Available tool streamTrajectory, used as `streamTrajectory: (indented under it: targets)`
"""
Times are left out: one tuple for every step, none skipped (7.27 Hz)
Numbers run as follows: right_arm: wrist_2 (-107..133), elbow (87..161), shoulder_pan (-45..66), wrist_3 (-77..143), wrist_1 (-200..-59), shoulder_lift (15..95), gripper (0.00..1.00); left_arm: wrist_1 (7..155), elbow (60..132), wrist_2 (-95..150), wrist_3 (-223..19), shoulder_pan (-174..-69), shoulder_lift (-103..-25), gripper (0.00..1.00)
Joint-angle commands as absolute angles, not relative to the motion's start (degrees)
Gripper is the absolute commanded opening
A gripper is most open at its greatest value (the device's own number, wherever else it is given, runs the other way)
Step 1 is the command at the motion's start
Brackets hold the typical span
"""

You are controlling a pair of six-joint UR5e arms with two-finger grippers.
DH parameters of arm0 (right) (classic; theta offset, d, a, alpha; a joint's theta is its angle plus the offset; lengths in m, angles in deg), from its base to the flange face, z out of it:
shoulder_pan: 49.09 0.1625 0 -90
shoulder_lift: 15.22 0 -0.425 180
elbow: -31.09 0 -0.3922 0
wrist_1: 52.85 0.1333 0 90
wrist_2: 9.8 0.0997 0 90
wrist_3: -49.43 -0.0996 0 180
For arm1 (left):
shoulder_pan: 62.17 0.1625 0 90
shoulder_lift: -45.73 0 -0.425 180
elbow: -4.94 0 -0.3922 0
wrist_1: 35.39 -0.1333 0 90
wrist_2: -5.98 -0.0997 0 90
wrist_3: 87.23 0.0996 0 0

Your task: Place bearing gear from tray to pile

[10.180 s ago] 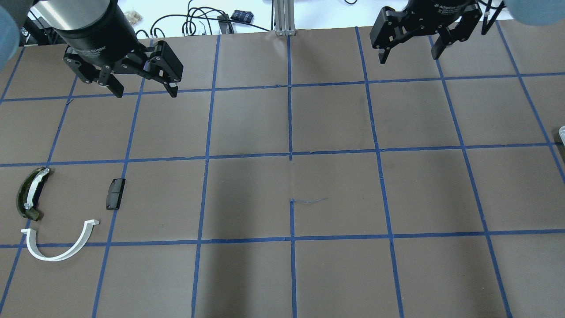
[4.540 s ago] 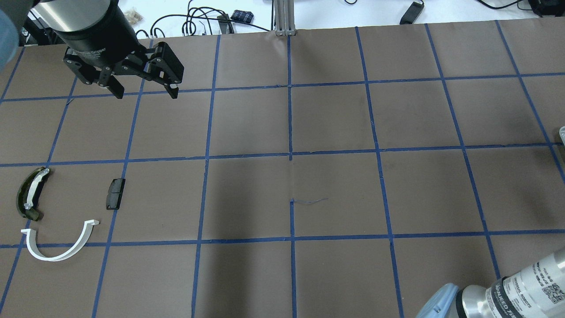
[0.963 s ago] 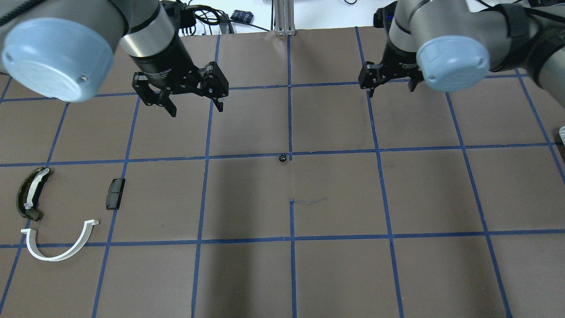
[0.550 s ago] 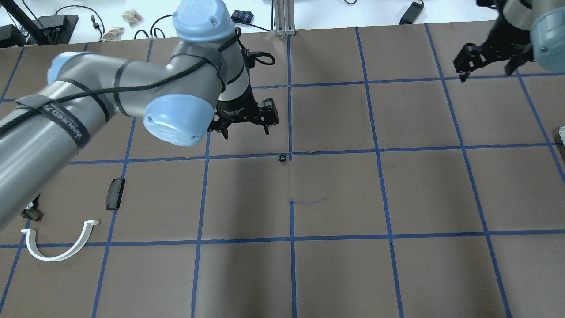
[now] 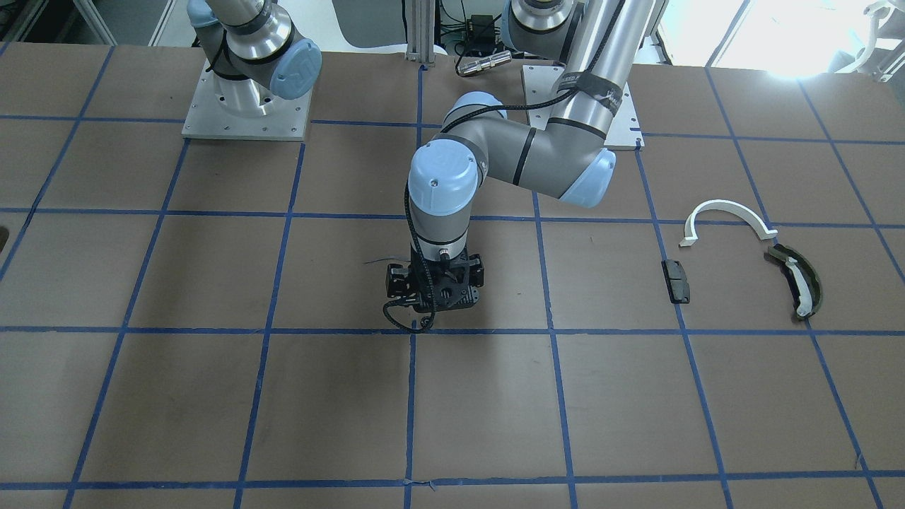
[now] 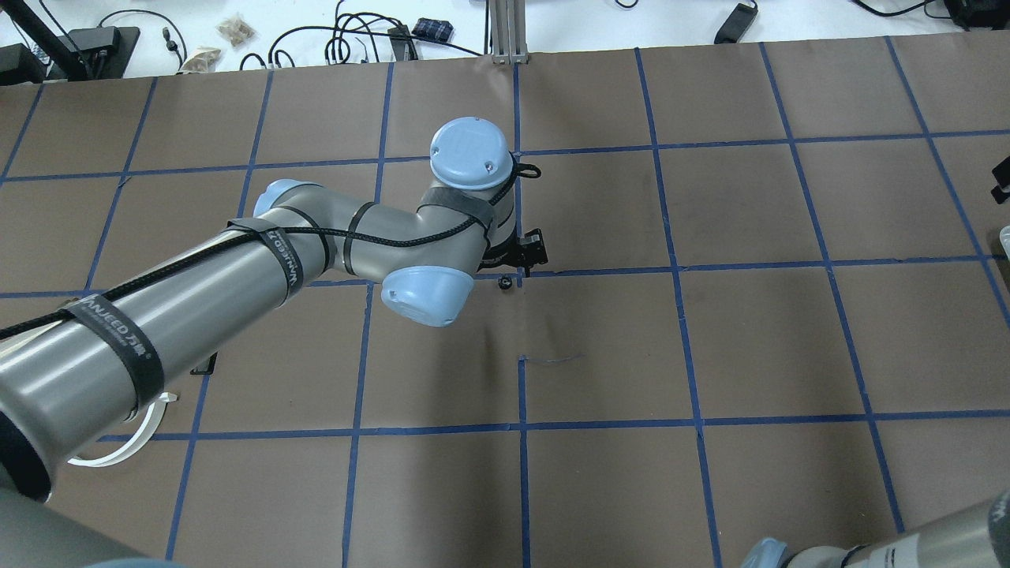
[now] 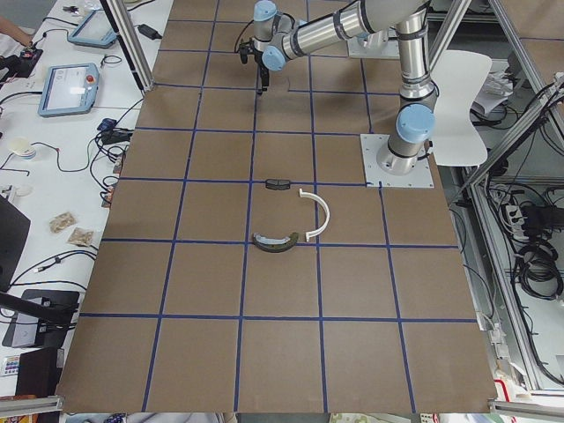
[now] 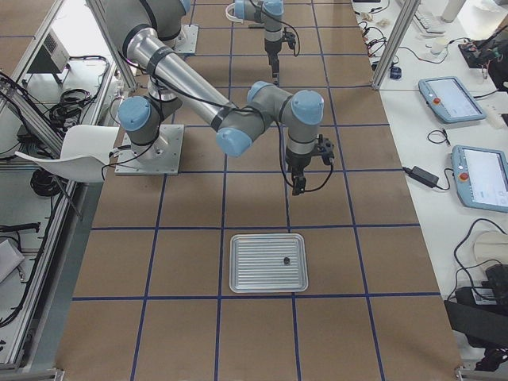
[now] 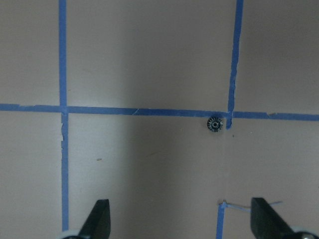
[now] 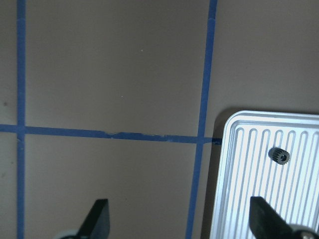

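Note:
A small dark bearing gear point(image 6: 505, 282) lies on the table at the centre grid crossing; it also shows in the left wrist view point(image 9: 215, 124). My left gripper point(image 9: 182, 219) is open and empty, hovering just behind it point(image 6: 527, 251). A second gear point(image 10: 280, 155) lies in the ribbed metal tray point(image 10: 249, 199). My right gripper point(image 10: 180, 219) is open and empty above the table beside the tray point(image 8: 267, 262). The pile sits on my far left: white half-ring point(image 5: 725, 215), olive curved piece point(image 5: 795, 283), black block point(image 5: 677, 281).
Brown table with a blue tape grid. My left arm's forearm point(image 6: 197, 300) stretches across the left half and covers part of the pile in the overhead view. The arm bases point(image 5: 244, 106) stand at the robot's side of the table.
My left arm has swung from the back left to the centre, over the gear. My right arm has mostly left the overhead view toward the tray. The centre gear appeared between 4.5 s and 1 s ago.

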State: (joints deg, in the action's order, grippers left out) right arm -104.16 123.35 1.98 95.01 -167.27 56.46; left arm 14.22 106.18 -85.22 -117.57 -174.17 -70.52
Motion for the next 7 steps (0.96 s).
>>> streamTrajectory:
  targets:
    - [-103.9,123.9,-2.3,103.2,-173.5,51.0,0.99,9.0,106.1,-86.0,-118.5,-175.0,-74.2,1.0]
    - [-103.9,123.9,-3.4,106.1,-177.6,48.5,0.98,8.6,106.3,-86.1,-118.3,-175.0,-75.3,1.0]
    - [-103.4,122.9,-6.1,107.9,-179.6,46.1,0.97,8.2,106.0,-86.1,-118.3,-175.0,-75.6,1.0]
    - [-100.5,122.0,-7.5,111.4,-180.6,43.7,0.97,8.1,105.3,-86.2,-117.8,-175.0,-76.2,1.0]
    - [-100.2,119.5,-9.1,114.7,-180.6,41.5,0.97,8.2,105.3,-87.3,-117.9,-175.0,-76.3,1.0]
    - [-100.1,117.3,-10.5,116.5,-180.5,39.0,0.95,8.1,105.2,-87.4,-117.9,-175.0,-76.1,0.95]
    - [-99.8,116.7,-10.9,117.6,-180.6,38.2,0.93,8.1,105.7,-87.4,-117.9,-175.0,-76.5,0.92]
